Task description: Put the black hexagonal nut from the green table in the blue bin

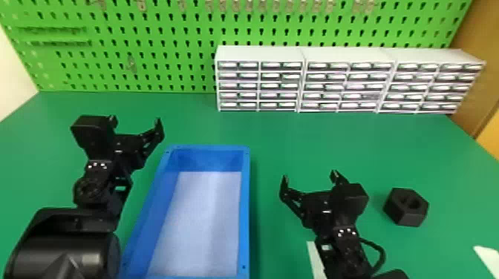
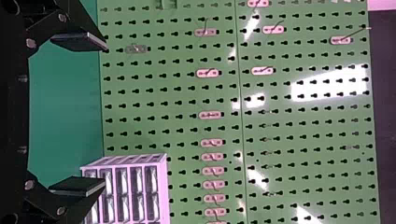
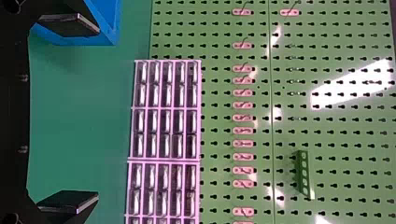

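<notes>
A black hexagonal nut [image 1: 406, 207] lies on the green table [image 1: 274, 148], to the right of my right gripper [image 1: 309, 179] in the head view. That gripper stands open between the nut and the blue bin [image 1: 244, 207], holding nothing. My left gripper [image 1: 137, 121] is parked beyond the bin's left side, open too. The bin has a pale, bare floor. In the left wrist view the left gripper [image 2: 91, 114] has its fingers wide apart. The right wrist view shows the right gripper [image 3: 84, 114] likewise spread, with a corner of the blue bin [image 3: 105, 35] near one finger.
White drawer cabinets [image 1: 304, 79] line the table's back edge, in front of a green pegboard [image 1: 148, 48]. A white piece [image 1: 488, 258] lies at the right front, and another pale strip [image 1: 315, 259] shows beside the right arm.
</notes>
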